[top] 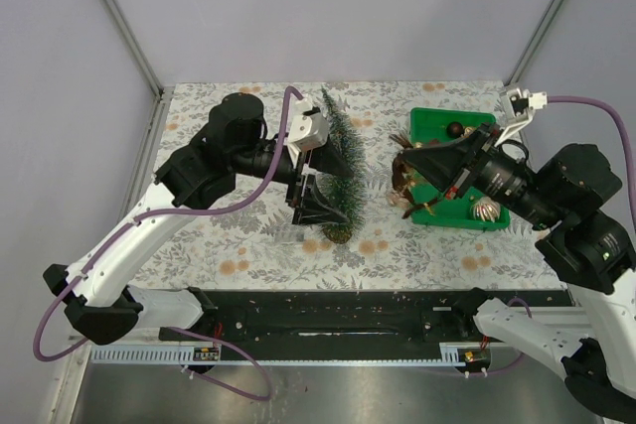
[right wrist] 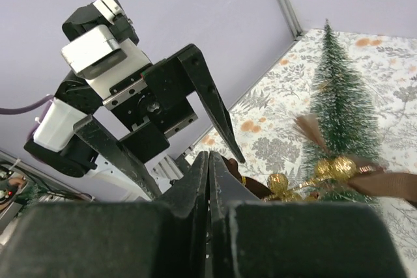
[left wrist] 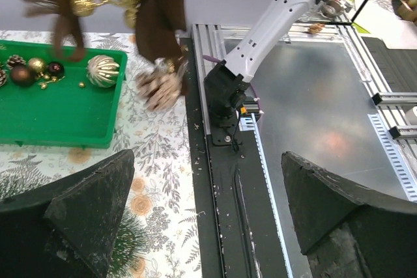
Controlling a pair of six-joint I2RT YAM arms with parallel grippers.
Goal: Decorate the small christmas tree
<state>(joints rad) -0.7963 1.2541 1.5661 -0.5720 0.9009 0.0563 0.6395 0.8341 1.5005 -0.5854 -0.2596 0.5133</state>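
Bright, even, diffuse light; soft shadows on counter (top: 427, 245). Left wrist: ribbon ornament (left wrist: 156, 17) motion-blurred, left end effector (left wrist: 208, 155) out of focus, dull glare on metal sheet (left wrist: 319, 109).

Left wrist feed: my left pincer (left wrist: 205, 161) is spread wide, with its black fingers (left wrist: 85, 213) filling the bottom corners. A tuft of the small christmas tree (left wrist: 129, 244) peeks out just beside the finger on the left. Up top, a blurred brown ribbon ornament (left wrist: 156, 24) with gold beads hangs over the floral worktop (left wrist: 163, 154). The green tray (left wrist: 65, 122) holds a ribbed gold bauble (left wrist: 103, 71) and a dark red ball (left wrist: 21, 74). The white arm (left wrist: 260, 30) rises from the black rail (left wrist: 221, 180).
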